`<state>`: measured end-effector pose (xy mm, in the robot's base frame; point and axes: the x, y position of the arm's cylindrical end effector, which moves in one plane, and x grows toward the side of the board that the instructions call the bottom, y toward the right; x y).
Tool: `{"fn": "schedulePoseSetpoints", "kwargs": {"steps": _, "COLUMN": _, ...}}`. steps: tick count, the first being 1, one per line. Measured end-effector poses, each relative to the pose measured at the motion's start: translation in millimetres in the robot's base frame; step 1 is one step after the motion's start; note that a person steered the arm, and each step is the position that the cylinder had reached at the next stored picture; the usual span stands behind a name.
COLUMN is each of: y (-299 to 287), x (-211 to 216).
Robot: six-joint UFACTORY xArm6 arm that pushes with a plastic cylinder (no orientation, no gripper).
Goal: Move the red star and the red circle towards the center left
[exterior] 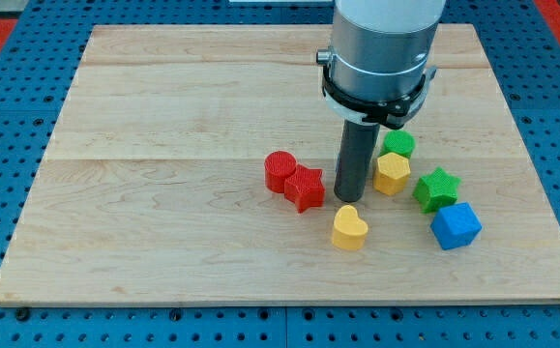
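The red circle (280, 171) and the red star (305, 188) sit touching each other just below the board's middle, the star to the circle's lower right. My tip (348, 200) stands on the board a little to the right of the red star, with a small gap between them. It is just above the yellow heart (349, 228).
To the right of my tip lie a yellow hexagon (392, 174), a green cylinder (398, 144), a green star (437, 188) and a blue cube (455, 225). The rod hides a blue block behind it. The wooden board (163, 116) lies on a blue pegboard.
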<state>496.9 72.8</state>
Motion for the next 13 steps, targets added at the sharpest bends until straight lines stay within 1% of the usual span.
{"fn": "schedulePoseSetpoints", "kwargs": {"steps": 2, "y": -28.9, "x": -4.5}}
{"fn": "schedulePoseSetpoints", "kwargs": {"steps": 5, "y": -68.0, "x": -24.1}}
{"fn": "schedulePoseSetpoints", "kwargs": {"steps": 8, "y": -87.3, "x": -37.0}}
{"fn": "schedulePoseSetpoints", "kwargs": {"steps": 9, "y": -67.8, "x": -26.5}}
{"fn": "schedulePoseSetpoints", "kwargs": {"steps": 10, "y": -45.1, "x": 4.8}}
{"fn": "schedulePoseSetpoints", "kwargs": {"steps": 11, "y": -76.1, "x": 4.4}}
{"fn": "schedulePoseSetpoints", "kwargs": {"steps": 12, "y": -119.9, "x": -22.3}}
{"fn": "schedulePoseSetpoints", "kwargs": {"steps": 13, "y": -133.2, "x": -34.1}}
